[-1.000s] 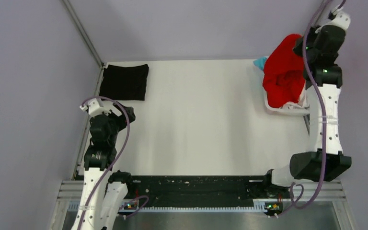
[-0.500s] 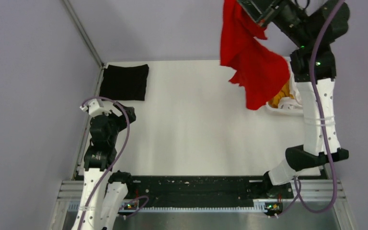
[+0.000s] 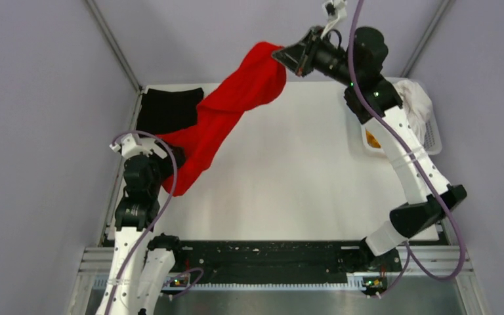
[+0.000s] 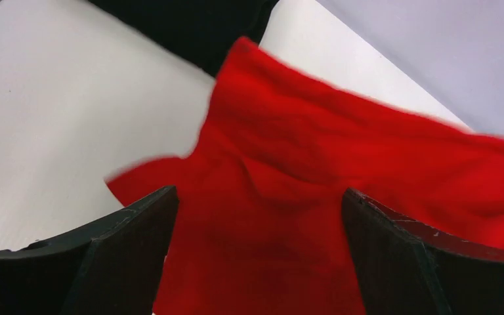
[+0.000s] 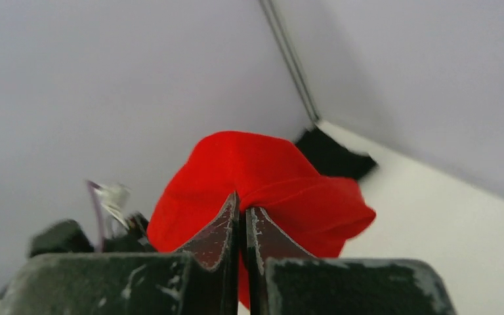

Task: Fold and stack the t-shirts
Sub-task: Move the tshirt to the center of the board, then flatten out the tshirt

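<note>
T-shirt, red, in right gripper

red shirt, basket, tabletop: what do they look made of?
The red t-shirt looks like soft matte knit cloth, probably cotton: it drapes and twists in folds from the shut right gripper. The basket looks like white plastic, with a stiff rim and slotted wall. The tabletop is a smooth, white, matte sheet; what material it is cannot be told.
</note>
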Robot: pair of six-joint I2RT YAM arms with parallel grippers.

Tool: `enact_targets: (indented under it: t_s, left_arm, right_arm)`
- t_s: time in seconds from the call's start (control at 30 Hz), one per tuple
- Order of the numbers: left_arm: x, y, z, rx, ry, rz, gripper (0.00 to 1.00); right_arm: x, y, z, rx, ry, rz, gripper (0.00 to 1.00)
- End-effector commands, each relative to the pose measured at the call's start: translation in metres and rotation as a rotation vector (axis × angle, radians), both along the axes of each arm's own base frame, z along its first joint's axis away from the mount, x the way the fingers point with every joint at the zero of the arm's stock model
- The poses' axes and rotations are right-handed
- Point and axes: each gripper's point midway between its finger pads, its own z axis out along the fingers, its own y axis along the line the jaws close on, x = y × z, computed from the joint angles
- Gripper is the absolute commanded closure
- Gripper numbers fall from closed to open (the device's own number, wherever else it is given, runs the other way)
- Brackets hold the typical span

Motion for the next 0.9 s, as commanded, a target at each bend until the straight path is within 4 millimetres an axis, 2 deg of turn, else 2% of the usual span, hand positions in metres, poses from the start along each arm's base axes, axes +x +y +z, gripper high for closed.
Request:
enact_targets:
  t_s: [0.0, 0.03, 0.13, 0.17, 0.2, 0.23, 0.27, 0.3, 0.33, 0.5, 0.57, 0.67, 0.73, 0.87]
  left_arm:
    - [0.001, 0.004, 0.013, -0.013, -0.015, 0.031, 0.01]
    - [0.001, 0.004, 0.01, -0.015, -0.005, 0.034, 0.01]
    - [0.002, 0.006, -0.001, -0.019, 0.03, 0.047, 0.01]
    - [0.003, 0.005, -0.004, -0.024, 0.042, 0.047, 0.01]
    - [0.005, 0.004, -0.009, -0.028, 0.056, 0.042, 0.01]
    - [0.006, 0.002, -0.014, -0.033, 0.069, 0.03, 0.01]
    - [0.008, -0.002, -0.02, -0.042, 0.09, 0.014, 0.01]
    - [0.009, -0.004, -0.026, -0.048, 0.11, 0.004, 0.01]
    - [0.01, -0.006, -0.032, -0.054, 0.135, -0.007, 0.01]
    - [0.022, -0.013, -0.066, -0.088, 0.253, -0.022, 0.01]
    - [0.025, -0.026, -0.08, -0.126, 0.314, -0.084, 0.01]
    - [0.013, -0.042, -0.117, -0.184, 0.47, -0.151, 0.03]
    - [0.0, -0.042, -0.138, -0.184, 0.55, -0.15, 0.03]
    - [-0.024, -0.055, -0.163, -0.232, 0.616, -0.19, 0.07]
  right_arm:
    - [0.016, -0.059, -0.083, -0.15, 0.061, -0.292, 1.0]
    - [0.023, -0.073, -0.12, -0.188, 0.128, -0.337, 1.0]
    - [0.033, -0.116, -0.25, -0.329, 0.378, -0.462, 0.99]
    - [0.036, -0.132, -0.291, -0.383, 0.456, -0.511, 0.91]
    - [0.038, -0.149, -0.325, -0.431, 0.533, -0.579, 0.72]
    - [0.039, -0.165, -0.352, -0.476, 0.606, -0.648, 0.47]
    - [0.039, -0.182, -0.37, -0.518, 0.666, -0.737, 0.36]
    - [0.038, -0.193, -0.38, -0.546, 0.695, -0.797, 0.08]
    - [0.038, -0.199, -0.385, -0.563, 0.701, -0.829, 0.02]
    - [0.031, -0.205, -0.384, -0.54, 0.684, -0.861, 0.01]
    - [0.021, -0.204, -0.391, -0.538, 0.697, -0.854, 0.01]
    - [0.003, -0.203, -0.407, -0.559, 0.72, -0.836, 0.01]
    - [-0.008, -0.201, -0.414, -0.552, 0.738, -0.83, 0.01]
    - [-0.029, -0.187, -0.427, -0.57, 0.742, -0.792, 0.01]
